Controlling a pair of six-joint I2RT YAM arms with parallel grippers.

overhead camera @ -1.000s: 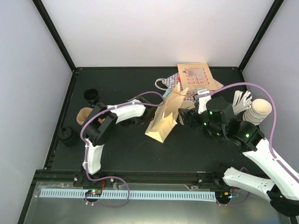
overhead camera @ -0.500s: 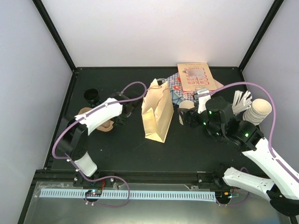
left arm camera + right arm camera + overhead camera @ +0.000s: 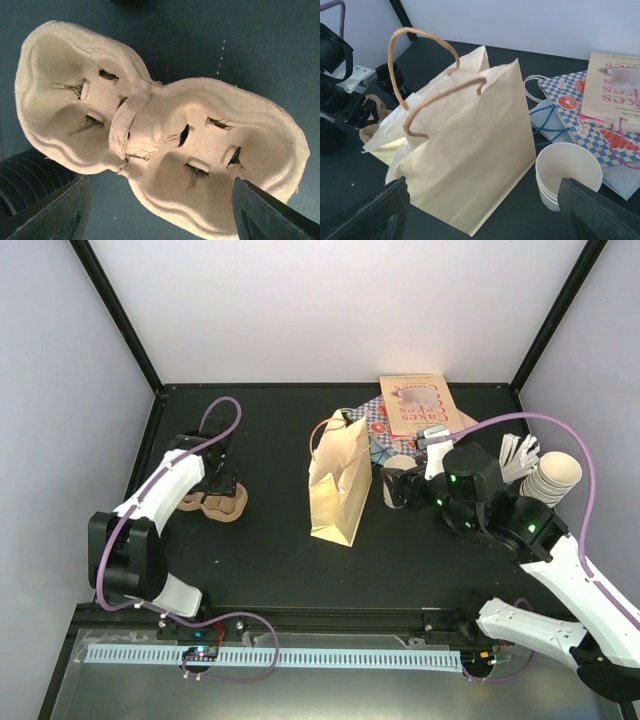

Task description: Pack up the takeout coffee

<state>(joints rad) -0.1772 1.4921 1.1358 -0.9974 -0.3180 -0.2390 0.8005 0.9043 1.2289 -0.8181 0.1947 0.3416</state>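
Table (image 3: 270,560) matte black, pale walls (image 3: 330,310); bag (image 3: 338,485) upright; left jaws open over carrier (image 3: 165,140); right jaws open; ribbed stack (image 3: 22,175) probably lids.

Black table (image 3: 280,560): tan bag (image 3: 338,485) upright, cup carrier (image 3: 222,505), cup stack (image 3: 556,478), flat printed bags (image 3: 418,405).

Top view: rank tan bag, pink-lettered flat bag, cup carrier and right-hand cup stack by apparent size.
1. tan bag
2. pink-lettered flat bag
3. cup stack and cup carrier: look alike; left arm hides part of the carrier.
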